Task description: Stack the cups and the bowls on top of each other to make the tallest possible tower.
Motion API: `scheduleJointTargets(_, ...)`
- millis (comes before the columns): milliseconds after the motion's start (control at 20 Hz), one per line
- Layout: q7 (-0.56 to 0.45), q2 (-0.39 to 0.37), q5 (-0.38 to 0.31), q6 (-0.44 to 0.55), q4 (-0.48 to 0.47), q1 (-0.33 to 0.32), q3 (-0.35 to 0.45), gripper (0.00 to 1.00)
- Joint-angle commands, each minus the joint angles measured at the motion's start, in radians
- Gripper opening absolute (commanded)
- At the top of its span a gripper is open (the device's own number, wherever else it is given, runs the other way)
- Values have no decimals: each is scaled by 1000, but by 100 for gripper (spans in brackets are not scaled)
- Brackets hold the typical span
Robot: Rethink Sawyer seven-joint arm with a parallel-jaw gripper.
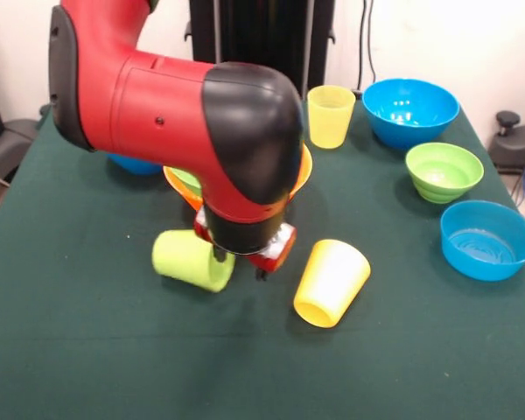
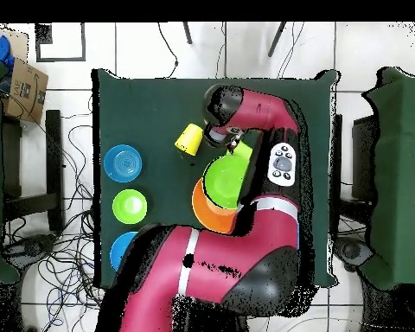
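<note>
Hovering low over the toppled lime cup (image 1: 192, 260), the gripper (image 1: 245, 254), grip state untellable, could nudge it rolling left, off-grasp.

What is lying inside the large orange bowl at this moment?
Inside the large glossy orange plastic bowl sits the large lime green plastic bowl, as the overhead view shows. The red and black arm covers part of both, so anything deeper inside cannot be seen.

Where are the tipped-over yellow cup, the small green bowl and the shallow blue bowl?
tipped-over yellow cup (image 1: 332, 282), front view, its side wall.
small green bowl (image 1: 444, 171), front view, its inside.
shallow blue bowl (image 1: 488, 239), front view, its inner floor.
</note>
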Motion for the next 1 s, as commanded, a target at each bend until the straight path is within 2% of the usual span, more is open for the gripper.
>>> scheduleJointTargets(50, -204, -26, -72, -63, 161, -18, 111, 100)
scheduleJointTargets(400, -217, -26, -143, -27, 153, -9, 69, 100)
scheduleJointTargets(800, -206, -28, -195, -43, 165, -10, 66, 100)
scheduleJointTargets(1000, -208, -18, -230, 12, 106, 7, 52, 100)
